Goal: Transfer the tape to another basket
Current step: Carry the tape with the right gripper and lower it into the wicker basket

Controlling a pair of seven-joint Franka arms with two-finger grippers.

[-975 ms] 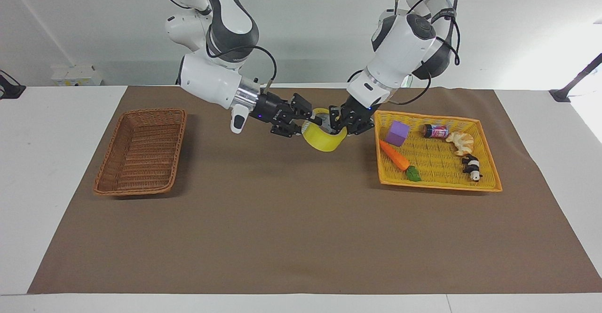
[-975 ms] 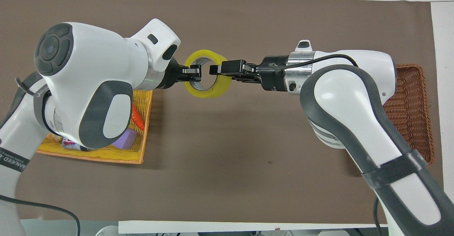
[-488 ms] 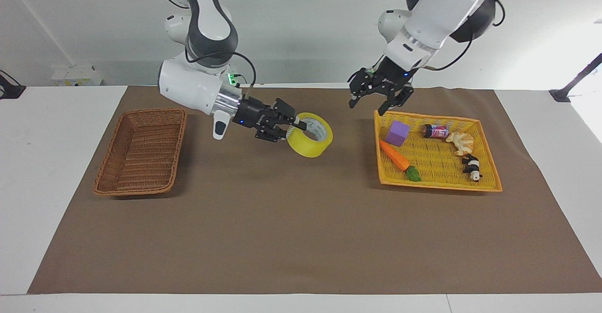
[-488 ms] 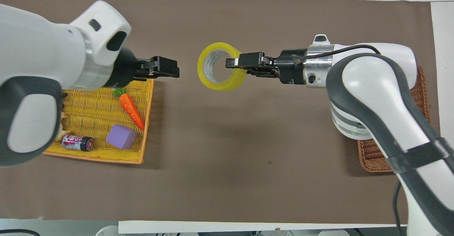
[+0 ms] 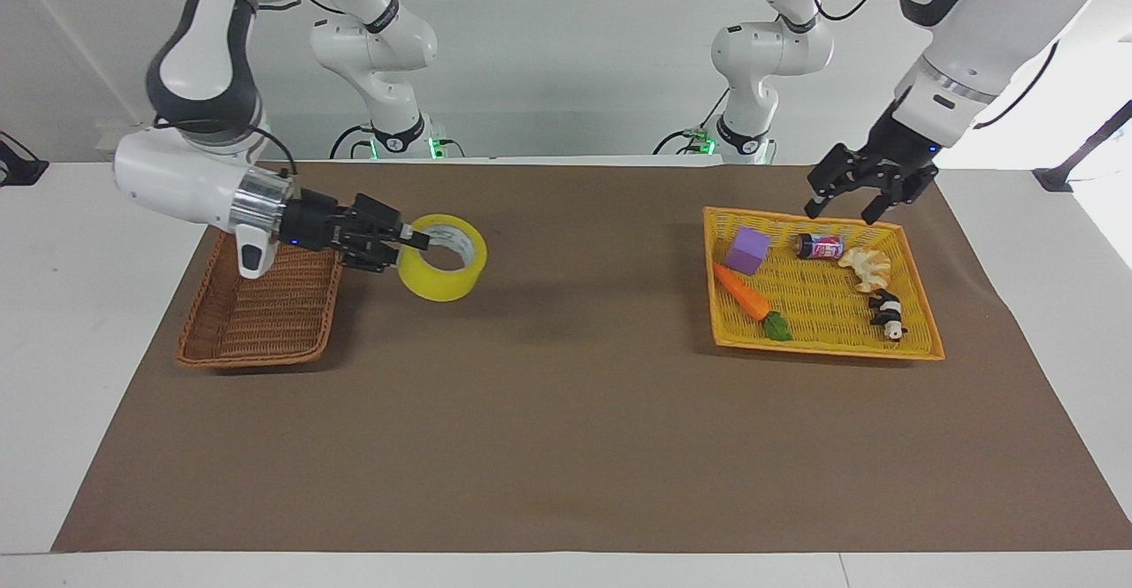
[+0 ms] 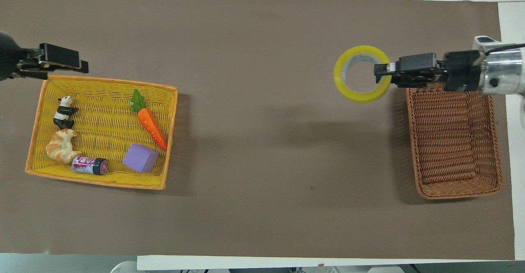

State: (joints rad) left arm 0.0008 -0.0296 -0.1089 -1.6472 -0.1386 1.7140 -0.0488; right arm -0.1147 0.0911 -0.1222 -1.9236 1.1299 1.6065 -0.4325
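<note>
Brown matting is covering the white table. The tape (image 5: 442,257) is hanging in the air over the mat just beside the wicker basket (image 5: 262,287), its wall pinched by the right gripper (image 5: 409,239). The left gripper (image 5: 854,202), fingers spread, is hovering over the yellow tray-basket (image 5: 818,292) edge farthest from the robots; a carrot (image 5: 741,292), purple block (image 5: 748,249), can (image 5: 818,246), croissant (image 5: 867,267) and panda (image 5: 887,314) are lying inside.
</note>
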